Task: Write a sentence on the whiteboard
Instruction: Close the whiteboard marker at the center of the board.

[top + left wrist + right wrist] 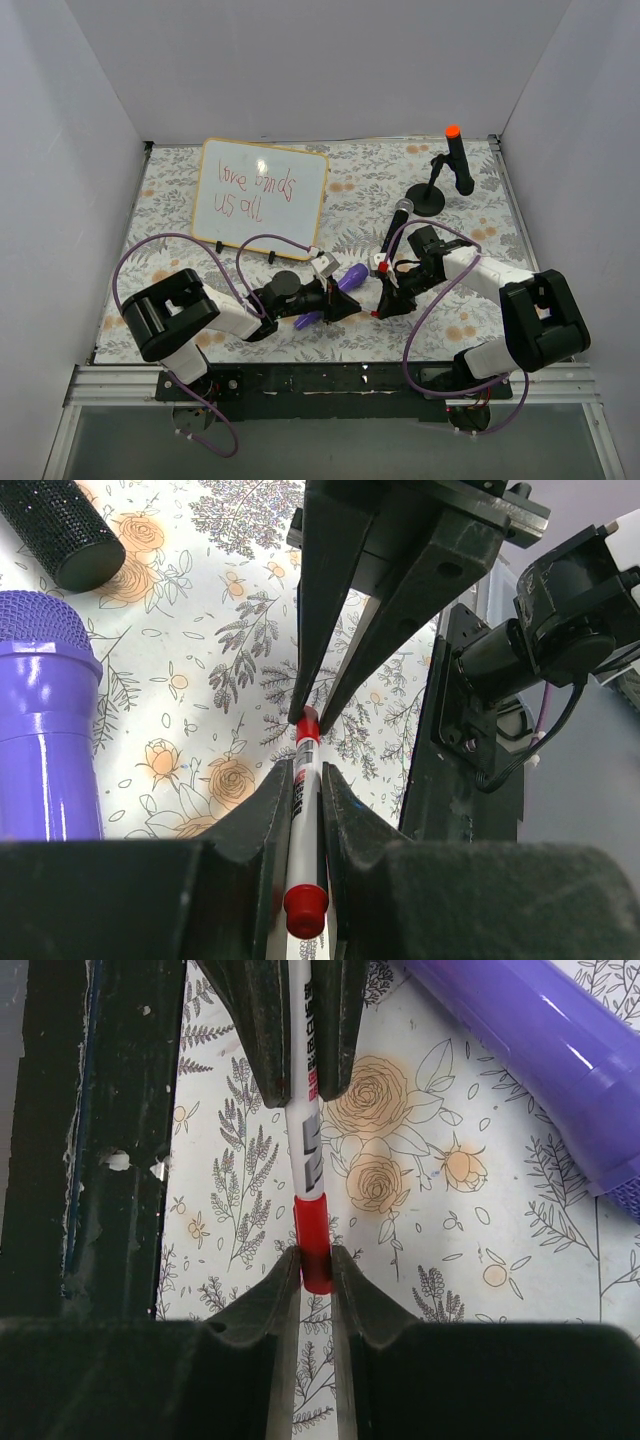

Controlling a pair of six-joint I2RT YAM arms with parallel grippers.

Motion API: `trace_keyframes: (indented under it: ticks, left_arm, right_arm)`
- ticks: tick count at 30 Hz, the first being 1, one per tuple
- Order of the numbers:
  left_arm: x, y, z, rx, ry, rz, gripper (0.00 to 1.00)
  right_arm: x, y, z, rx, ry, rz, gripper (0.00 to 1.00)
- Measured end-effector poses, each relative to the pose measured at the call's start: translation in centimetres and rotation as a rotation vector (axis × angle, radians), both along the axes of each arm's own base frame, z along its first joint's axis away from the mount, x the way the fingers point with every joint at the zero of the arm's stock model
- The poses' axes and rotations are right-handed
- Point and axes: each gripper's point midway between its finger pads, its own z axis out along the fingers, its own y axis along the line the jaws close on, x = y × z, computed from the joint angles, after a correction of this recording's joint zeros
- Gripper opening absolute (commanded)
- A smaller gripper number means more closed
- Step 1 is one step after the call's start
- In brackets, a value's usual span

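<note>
"Marker (302, 800) held between the two of them, look. The left gripper (303, 780) is clamped on the white barrel, and the right gripper (316, 1260) pinches the red cap (313, 1230) at the far end."

"Pulling it off or pushing it on?"

"Can't tell from here. But the whiteboard (305, 215) sits at the back left of the table (480, 215), well apart from both grippers. The sentence (255, 185) is already on it in red, two lines, something like 'love birds us all'."

"So the writing looks done?"

"I'd say so. My guess is they're capping the marker, and setting it down is all that's left. That purple microphone (350, 278) lies just beside the left gripper, mind."
</note>
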Motion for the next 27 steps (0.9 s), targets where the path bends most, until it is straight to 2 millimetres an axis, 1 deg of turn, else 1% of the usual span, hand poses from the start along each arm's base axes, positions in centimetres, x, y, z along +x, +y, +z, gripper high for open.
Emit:
trace_keyframes:
  ticks: [7,12,15,17,19,20,21,27]
  left_arm:
    - [-0.16,-0.05,0.15,-0.009,-0.012,-0.01,0.0]
    - [-0.35,-0.24,0.62,-0.026,-0.024,-0.021,0.0]
    - [-0.38,-0.3,0.78,-0.032,-0.028,-0.023,0.0]
    - [-0.39,-0.3,0.75,-0.031,-0.029,-0.023,0.0]
    - [-0.39,-0.27,0.73,-0.03,-0.03,-0.023,0.0]
    - [-0.39,-0.26,0.72,-0.03,-0.031,-0.023,0.0]
    - [-0.38,-0.26,0.72,-0.03,-0.032,-0.023,0.0]
    - [-0.51,-0.4,0.8,-0.031,-0.048,-0.031,0.0]
  right_arm:
    - [-0.15,0.23,0.15,0.015,0.009,0.004,0.26]
    - [-0.53,0.68,0.48,0.039,0.019,0.019,0.27]
    - [-0.64,0.78,0.48,0.044,0.025,0.022,0.19]
    - [-0.74,0.83,0.44,0.045,0.031,0.024,0.12]
    - [-0.75,0.84,0.42,0.047,0.031,0.027,0.1]
    - [-0.76,0.84,0.42,0.048,0.03,0.028,0.05]
    - [-0.76,0.84,0.42,0.048,0.029,0.029,0.01]
    - [-0.85,0.79,0.7,0.042,0.044,0.042,0.01]
